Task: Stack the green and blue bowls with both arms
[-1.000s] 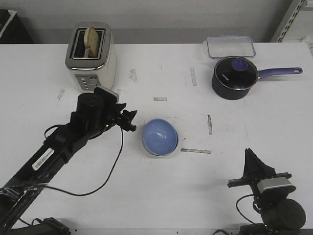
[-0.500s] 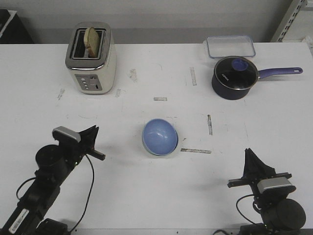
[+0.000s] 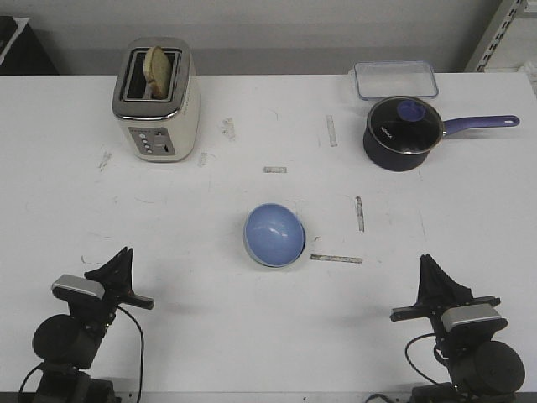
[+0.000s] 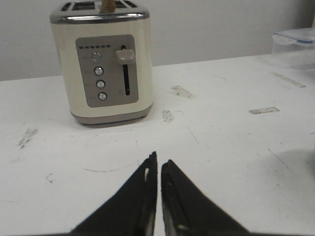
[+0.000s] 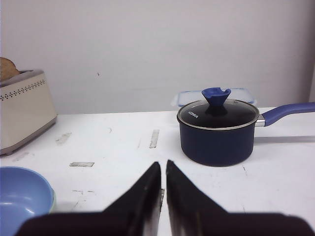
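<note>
The blue bowl (image 3: 274,235) is sitting nested, seemingly, in the green bowl (image 3: 258,257); nearer than it, left gripper (image 3: 124,256) and right gripper (image 3: 425,264) are closed, empty.

Front view high above the table, wrist views low, facing forward, sharing the toaster (image 4: 102,64).

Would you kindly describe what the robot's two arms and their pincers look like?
Both arms are black. Each wrist carries a small silver-grey block, and a thin black cable loops beside each. The left pincer and right pincer have flat black fingers tapering to points, seen close in both wrist views.
</note>
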Controlling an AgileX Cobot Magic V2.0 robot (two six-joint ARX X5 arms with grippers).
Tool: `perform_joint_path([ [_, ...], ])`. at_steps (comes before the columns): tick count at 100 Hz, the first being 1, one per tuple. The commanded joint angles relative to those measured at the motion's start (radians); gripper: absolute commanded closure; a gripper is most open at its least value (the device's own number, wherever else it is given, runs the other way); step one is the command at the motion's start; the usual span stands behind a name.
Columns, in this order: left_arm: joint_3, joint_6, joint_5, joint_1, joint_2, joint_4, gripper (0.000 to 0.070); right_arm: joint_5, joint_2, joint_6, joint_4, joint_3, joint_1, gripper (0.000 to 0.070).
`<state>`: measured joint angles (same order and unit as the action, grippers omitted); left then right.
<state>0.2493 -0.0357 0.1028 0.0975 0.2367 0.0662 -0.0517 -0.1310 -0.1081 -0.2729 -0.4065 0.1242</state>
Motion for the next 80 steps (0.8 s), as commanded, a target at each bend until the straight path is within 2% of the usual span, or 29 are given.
perform_joint_path([
  [1, 0.009, -0.005, -0.003, -0.006, -0.032, 0.001, 0.0698, 0.000, 0.002, 0.004, 0.010, 0.000, 0.001, 0.0694],
  [52, 0.009, -0.005, -0.002, -0.007, -0.123, 0.008, 0.0696, 0.000, 0.002, 0.004, 0.010, 0.000, 0.001, 0.0694],
  [70, -0.020, -0.006, -0.132, -0.011, -0.130, 0.051, 0.0697, 0.000, 0.002, 0.004, 0.010, 0.000, 0.001, 0.0694],
  [80, -0.055, -0.006, -0.125, -0.027, -0.144, 0.087, 0.0697, 0.000, 0.002, 0.004, 0.010, 0.000, 0.001, 0.0694],
])
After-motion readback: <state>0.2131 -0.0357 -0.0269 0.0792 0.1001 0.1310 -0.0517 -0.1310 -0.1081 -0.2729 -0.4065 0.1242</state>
